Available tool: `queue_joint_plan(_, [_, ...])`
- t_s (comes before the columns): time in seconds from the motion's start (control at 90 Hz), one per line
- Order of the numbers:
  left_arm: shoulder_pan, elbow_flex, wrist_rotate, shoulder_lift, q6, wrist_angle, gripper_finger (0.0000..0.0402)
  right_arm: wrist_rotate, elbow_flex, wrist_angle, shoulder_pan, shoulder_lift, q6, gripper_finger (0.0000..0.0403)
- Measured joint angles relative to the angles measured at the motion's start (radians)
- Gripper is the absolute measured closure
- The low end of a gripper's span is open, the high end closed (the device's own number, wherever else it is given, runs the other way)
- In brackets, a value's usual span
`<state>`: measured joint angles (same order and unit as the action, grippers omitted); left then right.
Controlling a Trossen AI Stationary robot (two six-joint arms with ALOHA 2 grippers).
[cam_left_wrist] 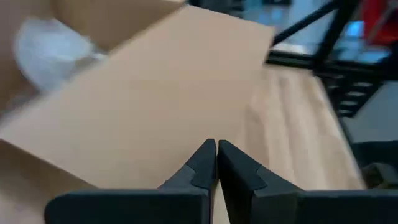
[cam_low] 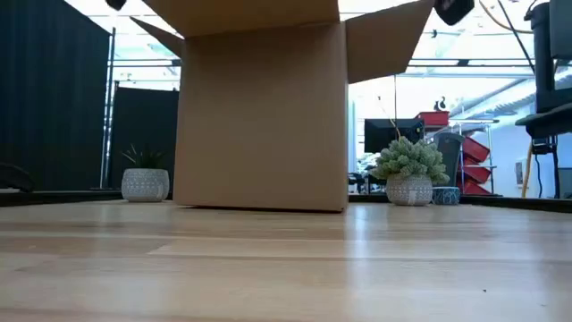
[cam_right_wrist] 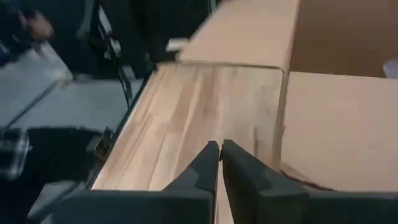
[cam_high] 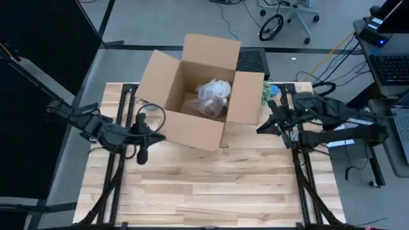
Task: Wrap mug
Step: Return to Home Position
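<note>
A large brown cardboard box stands open at the far middle of the wooden table. Inside it lies a clear bubble-wrap bundle. The mug is hidden. My left gripper is shut and hovers by the box's near left corner, raised off the table; its wrist view shows the closed fingertips in front of a box flap. My right gripper is shut and hovers by the near corner of the right flap; its wrist view shows it over bare wood beside the box wall.
Two small potted plants stand at the table's far edge, either side of the box. The near half of the table is bare wood. A laptop and cables lie beyond the right edge.
</note>
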<state>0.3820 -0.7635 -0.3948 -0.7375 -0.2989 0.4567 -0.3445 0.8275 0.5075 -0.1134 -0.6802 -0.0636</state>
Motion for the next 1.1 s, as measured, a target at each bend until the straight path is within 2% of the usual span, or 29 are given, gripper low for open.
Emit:
queue_joint_plan(0.111, [-0.045,0.149,0.033,0.094,0.017,-0.11,0.0396,-0.029,-0.15,-0.097,-0.01,0.073,0.023,0.0401])
queue_joint_plan(0.189, [-0.075,0.215,0.038,0.181,0.014,-0.129,0.0396,-0.026,-0.232,-0.134,-0.018,0.106,0.046,0.0401])
queue_joint_plan(0.311, [-0.111,0.251,-0.142,0.257,-0.028,-0.044,0.0396,0.026,-0.287,-0.135,-0.035,0.12,0.01,0.0399])
queue_joint_plan(0.367, [-0.117,0.254,-0.168,0.275,-0.084,-0.031,0.0396,0.028,-0.295,-0.123,-0.037,0.118,-0.052,0.04])
queue_joint_plan(0.489, [-0.117,0.254,-0.166,0.286,-0.125,-0.04,0.0396,0.024,-0.321,-0.194,-0.034,0.117,-0.178,0.0401])
queue_joint_plan(0.611, [-0.118,0.291,-0.126,0.284,-0.044,-0.065,0.0395,-0.027,-0.377,-0.222,-0.026,0.152,-0.089,0.0401])
queue_joint_plan(0.767, [-0.116,0.389,-0.085,0.321,-0.005,-0.227,0.0395,-0.026,-0.492,-0.389,-0.023,0.264,-0.097,0.0401])
queue_joint_plan(0.922, [-0.127,0.501,-0.082,0.373,0.018,-0.405,0.0395,0.074,-0.619,-0.558,-0.024,0.373,-0.139,0.0401])
queue_joint_plan(1.1, [-0.127,0.579,-0.082,0.433,0.018,-0.461,0.0395,0.173,-0.712,-0.618,-0.023,0.445,-0.142,0.0401])
